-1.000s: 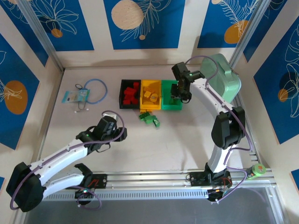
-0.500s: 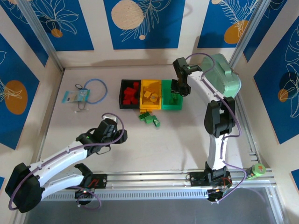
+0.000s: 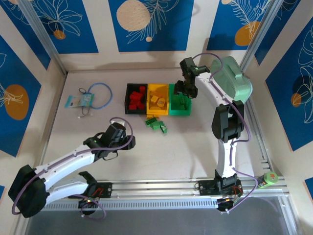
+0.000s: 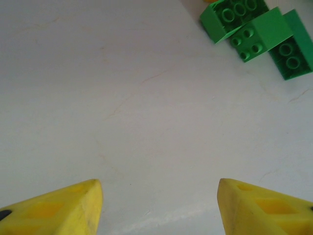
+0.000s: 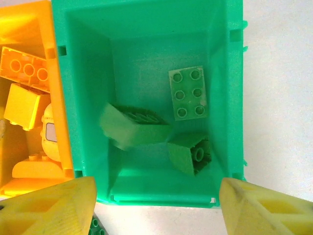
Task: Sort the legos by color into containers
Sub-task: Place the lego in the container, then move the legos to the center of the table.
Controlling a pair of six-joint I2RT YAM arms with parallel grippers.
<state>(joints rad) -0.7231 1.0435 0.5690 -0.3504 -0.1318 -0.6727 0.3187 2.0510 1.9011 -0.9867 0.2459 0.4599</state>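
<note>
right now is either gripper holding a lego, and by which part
Nothing is held. The right gripper is open above the green bin, a blurred green brick loose inside it; the left gripper is open over the table.

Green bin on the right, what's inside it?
The green bin holds three green bricks: one flat, studs up; one tilted; one blurred. Anything beneath them is covered.

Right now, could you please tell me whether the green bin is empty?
No, the right wrist view shows three green legos lying inside the green bin.
</note>
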